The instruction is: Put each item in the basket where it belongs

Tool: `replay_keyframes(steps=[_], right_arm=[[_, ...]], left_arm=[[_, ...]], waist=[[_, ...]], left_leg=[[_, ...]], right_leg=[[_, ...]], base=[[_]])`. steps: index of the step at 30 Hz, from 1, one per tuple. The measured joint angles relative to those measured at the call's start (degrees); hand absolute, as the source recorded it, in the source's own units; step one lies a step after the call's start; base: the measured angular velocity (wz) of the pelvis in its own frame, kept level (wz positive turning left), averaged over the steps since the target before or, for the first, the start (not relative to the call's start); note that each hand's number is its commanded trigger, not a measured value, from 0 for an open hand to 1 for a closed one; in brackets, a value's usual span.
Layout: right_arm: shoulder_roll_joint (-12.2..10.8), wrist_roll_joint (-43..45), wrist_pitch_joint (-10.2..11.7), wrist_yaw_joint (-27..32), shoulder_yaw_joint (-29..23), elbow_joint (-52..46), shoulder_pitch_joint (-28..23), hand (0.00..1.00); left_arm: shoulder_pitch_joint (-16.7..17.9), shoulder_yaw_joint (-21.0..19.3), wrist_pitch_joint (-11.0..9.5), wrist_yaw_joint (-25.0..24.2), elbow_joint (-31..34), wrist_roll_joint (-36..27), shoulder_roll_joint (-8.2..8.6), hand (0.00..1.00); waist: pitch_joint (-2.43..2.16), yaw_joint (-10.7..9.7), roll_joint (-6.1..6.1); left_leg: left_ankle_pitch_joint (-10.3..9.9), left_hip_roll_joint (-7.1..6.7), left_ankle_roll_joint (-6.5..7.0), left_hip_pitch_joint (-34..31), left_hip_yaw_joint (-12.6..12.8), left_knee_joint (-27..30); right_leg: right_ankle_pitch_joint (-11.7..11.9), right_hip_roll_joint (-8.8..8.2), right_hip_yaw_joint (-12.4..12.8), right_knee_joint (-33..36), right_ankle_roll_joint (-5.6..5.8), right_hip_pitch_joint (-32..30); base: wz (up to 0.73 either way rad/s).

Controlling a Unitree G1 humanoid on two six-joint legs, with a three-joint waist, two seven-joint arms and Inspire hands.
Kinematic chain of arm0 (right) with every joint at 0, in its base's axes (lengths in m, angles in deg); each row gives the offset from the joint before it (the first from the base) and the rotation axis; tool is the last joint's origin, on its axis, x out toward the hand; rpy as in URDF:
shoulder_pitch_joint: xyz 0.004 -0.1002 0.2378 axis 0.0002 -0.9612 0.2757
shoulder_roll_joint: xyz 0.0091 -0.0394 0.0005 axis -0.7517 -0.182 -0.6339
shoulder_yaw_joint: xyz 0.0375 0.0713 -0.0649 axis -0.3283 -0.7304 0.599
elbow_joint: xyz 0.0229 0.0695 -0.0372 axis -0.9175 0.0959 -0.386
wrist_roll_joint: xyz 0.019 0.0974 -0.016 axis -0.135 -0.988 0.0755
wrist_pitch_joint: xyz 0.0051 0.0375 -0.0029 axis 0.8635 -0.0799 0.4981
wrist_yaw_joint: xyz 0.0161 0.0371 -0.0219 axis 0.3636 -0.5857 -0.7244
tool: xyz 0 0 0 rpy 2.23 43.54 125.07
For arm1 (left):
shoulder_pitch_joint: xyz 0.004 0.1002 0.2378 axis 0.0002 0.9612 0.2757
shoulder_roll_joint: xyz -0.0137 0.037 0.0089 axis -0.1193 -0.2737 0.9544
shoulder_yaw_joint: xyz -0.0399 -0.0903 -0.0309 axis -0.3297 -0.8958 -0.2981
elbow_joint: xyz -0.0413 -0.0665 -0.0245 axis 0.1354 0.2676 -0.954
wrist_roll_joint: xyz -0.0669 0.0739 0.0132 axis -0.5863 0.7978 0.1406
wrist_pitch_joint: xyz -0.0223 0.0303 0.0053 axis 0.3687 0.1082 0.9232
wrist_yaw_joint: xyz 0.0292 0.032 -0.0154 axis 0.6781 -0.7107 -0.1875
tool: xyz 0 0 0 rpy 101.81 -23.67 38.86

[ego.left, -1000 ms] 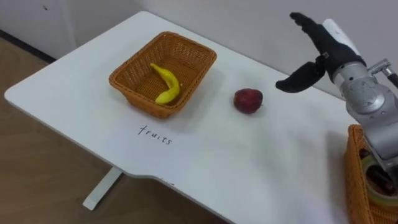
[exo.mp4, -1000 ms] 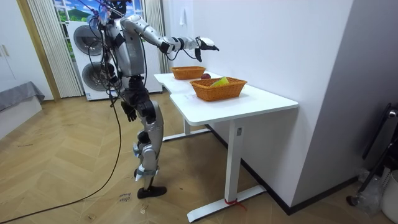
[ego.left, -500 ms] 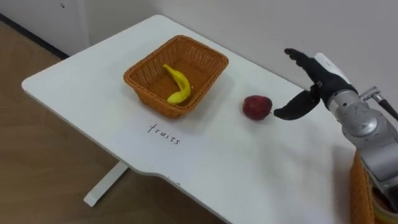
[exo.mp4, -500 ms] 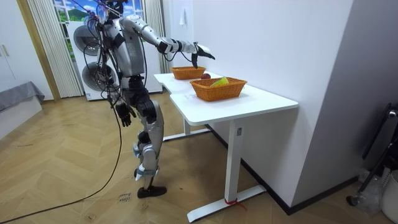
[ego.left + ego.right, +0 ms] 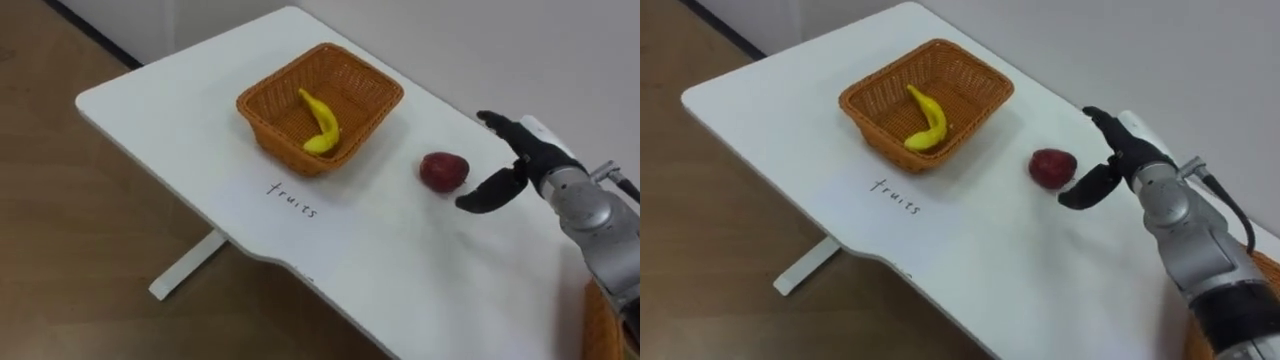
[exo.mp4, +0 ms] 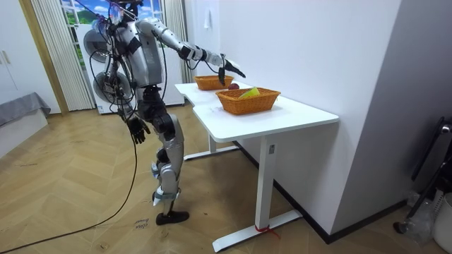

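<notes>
A dark red apple (image 5: pixel 443 171) lies on the white table (image 5: pixel 180 110), to the right of a wicker basket (image 5: pixel 268 119) that has "fruits" written in front of it. One yellow banana (image 5: pixel 321 123) rests inside that basket. My right hand (image 5: pixel 512 168) hovers just right of the apple, fingers spread and thumb out, a small gap from the fruit; it appears as right hand (image 5: pixel 1110 160) in the right eye view. In the room view I stand at the table's end, right arm stretched over it, left hand (image 6: pixel 136 129) hanging by my hip with relaxed fingers.
A second wicker basket (image 5: pixel 602 325) pokes in at the lower right corner, also seen as the near basket in the room view. The table's near edge (image 5: pixel 260 255) runs close to the written label. A wall stands behind the table.
My right hand has come down from above the table to the apple's level, close beside it. The head camera shifted, sliding the scene rightward. My left arm swung a little by my hip.
</notes>
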Motion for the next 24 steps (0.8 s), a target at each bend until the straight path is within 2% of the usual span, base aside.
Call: replay_keyframes(steps=[1,2,4,5,6,9,15,24], right_arm=[[0.0,0.0,-0.2,0.0,0.3,1.8,1.0,0.00],[0.0,0.0,-0.2,0.0,0.8,2.7,1.7,0.00],[0.0,0.0,-0.2,0.0,2.1,4.4,3.8,0.00],[0.0,0.0,-0.2,0.0,2.2,5.0,4.2,0.00],[0.0,0.0,-0.2,0.1,2.3,6.1,4.8,0.00],[0.0,0.0,-0.1,0.7,2.3,8.0,6.3,0.00],[0.0,0.0,0.0,1.5,4.1,12.5,10.4,0.00],[0.0,0.1,0.5,2.6,4.0,13.4,11.8,0.00]], left_arm=[[-0.5,0.1,0.0,0.0,-0.1,0.0,-0.10,0.00],[-0.7,0.5,0.0,0.1,-0.2,0.0,-0.18,0.00],[-1.8,1.4,0.3,0.1,-1.1,0.2,-0.32,0.00],[-2.0,1.6,0.4,0.1,-1.1,0.2,-0.34,0.00],[-2.3,1.6,0.4,0.1,-1.1,0.2,-0.33,0.00],[-3.7,1.7,0.3,0.8,-1.1,0.0,-0.40,0.00],[-5.5,3.5,-0.6,1.3,-1.2,-0.9,-0.35,0.00],[-6.7,4.8,-0.9,1.4,-1.7,-1.5,-0.36,0.00]], waist=[[0.27,0.1,-0.28],[0.29,0.2,-0.39],[0.64,0.3,-0.96],[0.72,0.4,-0.95],[1.00,0.6,-0.90],[1.20,1.3,-1.23],[1.95,1.6,-0.24],[1.90,1.5,0.23]], left_leg=[[0.2,0.07,-0.12,-0.8,0.0,0.0],[0.2,0.13,-0.24,-1.3,0.0,0.0],[0.5,0.33,-0.39,-2.9,0.2,0.0],[0.6,0.37,-0.40,-3.1,0.2,0.0],[0.6,0.39,-0.40,-3.5,0.2,0.0],[0.6,0.68,-0.47,-4.8,0.2,0.2],[0.6,0.86,-0.49,-5.8,0.4,0.2],[0.6,1.01,-0.50,-6.8,1.0,0.1]], right_leg=[[0.0,0.04,0.0,0.1,-0.05,-0.8],[0.1,0.08,0.0,0.2,-0.16,-1.4],[0.3,0.25,0.0,0.6,-0.42,-3.2],[0.3,0.29,0.0,0.6,-0.45,-3.5],[0.3,0.32,0.1,0.6,-0.46,-3.9],[0.3,0.55,0.0,0.6,-0.51,-5.2],[0.3,0.59,0.0,0.7,-0.53,-6.4],[0.4,0.62,0.3,0.8,-0.59,-7.7]], base=[[0.00],[0.00],[-0.02],[0.00],[0.00],[0.00],[-0.01],[-0.03]])
